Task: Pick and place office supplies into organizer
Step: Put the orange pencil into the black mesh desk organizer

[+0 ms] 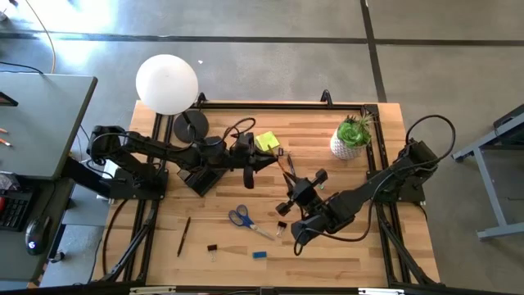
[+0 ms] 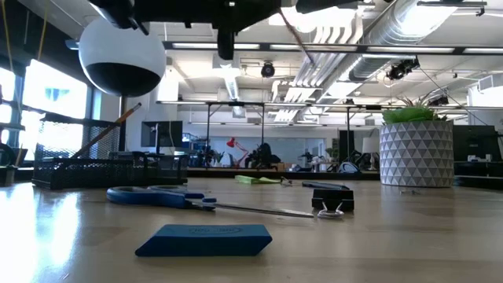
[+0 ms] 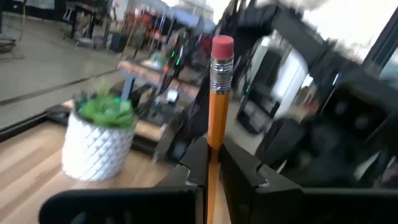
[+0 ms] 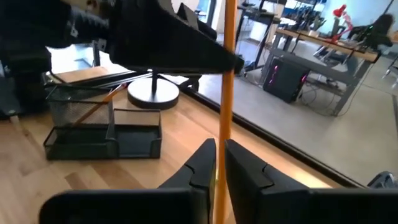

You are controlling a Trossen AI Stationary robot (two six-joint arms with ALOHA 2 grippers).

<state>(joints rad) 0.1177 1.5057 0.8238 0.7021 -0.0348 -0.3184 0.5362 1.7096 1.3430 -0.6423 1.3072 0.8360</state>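
An orange pencil [image 1: 286, 166] hangs in the air over the middle of the table, and both grippers are shut on it. My left gripper [image 1: 277, 158] reaches in from the left; my right gripper [image 1: 293, 184] comes from the near right. In the left wrist view the pencil's pink eraser end [image 3: 222, 46] sticks out past the fingers. The black organizer [image 1: 201, 176] stands on the table under the left arm and holds a pencil [image 4: 99, 106]. Blue-handled scissors [image 1: 240, 217], a blue eraser [image 1: 259, 255], binder clips [image 1: 211, 247], a pen [image 1: 184, 235] and a yellow sticky-note pad [image 1: 266, 141] lie on the table. My left gripper pinches the pencil's shaft [image 3: 213, 146] between its two fingers, some way below the eraser end. The fingers come level from the table's left and lie across the pencil, which is lifted clear of the table. My right gripper pinches the same pencil's shaft [image 4: 221, 140] between its two fingers, farther along. The fingers come from the near right, slanting slightly down, and lie across it. From there the pencil runs on past the left gripper's dark fingers [image 4: 186, 56].
A white globe lamp [image 1: 167, 83] on a round black base [image 1: 190, 124] stands at the far left. A potted green plant [image 1: 352, 138] stands at the far right. A second binder clip [image 1: 281, 225] lies near the scissors' tip.
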